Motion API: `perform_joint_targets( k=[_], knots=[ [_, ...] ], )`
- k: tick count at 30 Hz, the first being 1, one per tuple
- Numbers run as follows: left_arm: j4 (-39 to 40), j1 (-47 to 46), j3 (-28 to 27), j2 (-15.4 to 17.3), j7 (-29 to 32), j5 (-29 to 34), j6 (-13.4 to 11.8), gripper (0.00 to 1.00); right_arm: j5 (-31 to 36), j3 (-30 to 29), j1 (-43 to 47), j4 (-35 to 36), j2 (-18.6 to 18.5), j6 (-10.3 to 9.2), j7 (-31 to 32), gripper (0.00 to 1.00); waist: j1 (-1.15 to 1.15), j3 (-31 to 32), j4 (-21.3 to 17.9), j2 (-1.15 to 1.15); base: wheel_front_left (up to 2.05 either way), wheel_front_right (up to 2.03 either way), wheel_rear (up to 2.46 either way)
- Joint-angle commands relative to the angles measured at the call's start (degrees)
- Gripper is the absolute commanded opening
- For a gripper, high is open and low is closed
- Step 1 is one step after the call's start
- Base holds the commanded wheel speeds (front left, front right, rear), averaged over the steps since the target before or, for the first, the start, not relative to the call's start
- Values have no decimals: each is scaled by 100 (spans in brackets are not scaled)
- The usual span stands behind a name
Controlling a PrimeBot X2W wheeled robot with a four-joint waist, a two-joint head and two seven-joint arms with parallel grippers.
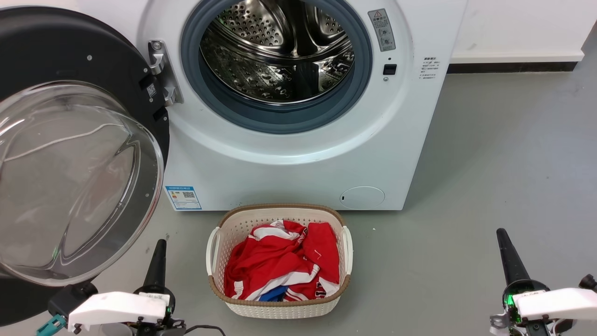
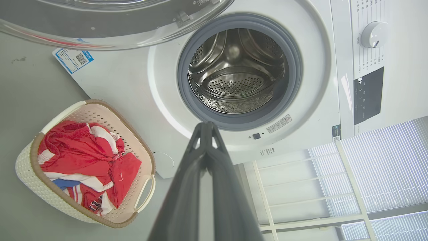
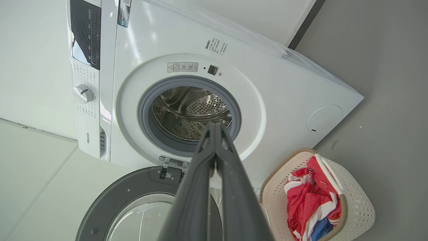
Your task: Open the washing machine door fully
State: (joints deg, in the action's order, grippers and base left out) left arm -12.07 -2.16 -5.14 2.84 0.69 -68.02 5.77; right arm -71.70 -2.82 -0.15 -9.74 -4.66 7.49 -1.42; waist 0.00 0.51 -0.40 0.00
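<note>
The white washing machine (image 1: 298, 158) stands ahead with its steel drum (image 1: 280, 51) exposed inside the grey gasket. The washing machine door (image 1: 70, 182), black with a bulging clear glass bowl, is swung wide to the left on its hinge (image 1: 161, 70). My left gripper (image 1: 158, 249) sits low at the left, just below the door's lower edge, fingers together and empty. My right gripper (image 1: 503, 240) is at the lower right over bare floor, also shut and empty. Each wrist view looks along shut fingertips (image 2: 206, 127) (image 3: 215, 129) toward the open drum (image 2: 235, 72) (image 3: 192, 112).
A cream laundry basket (image 1: 280, 308) with red and white clothes (image 1: 284, 261) sits on the grey floor directly before the machine, between my grippers. A white wall with dark skirting (image 1: 513, 66) runs behind at the right. Grey floor (image 1: 503, 163) stretches to the right of the machine.
</note>
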Motion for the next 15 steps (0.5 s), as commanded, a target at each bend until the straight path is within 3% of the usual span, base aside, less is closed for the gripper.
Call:
perform_joint_targets(
  k=[1,15],
  knots=[
    [24,-131,-19,6,37,-149,38,0,-142,-14,-175,1,-30,1,33,0,0,-2,1,0,0,0,0],
    [-54,-240,-61,5,230,-913,87,0,-854,-57,-314,-142,-18,0,231,0,0,-21,13,0,0,0,0]
  ],
)
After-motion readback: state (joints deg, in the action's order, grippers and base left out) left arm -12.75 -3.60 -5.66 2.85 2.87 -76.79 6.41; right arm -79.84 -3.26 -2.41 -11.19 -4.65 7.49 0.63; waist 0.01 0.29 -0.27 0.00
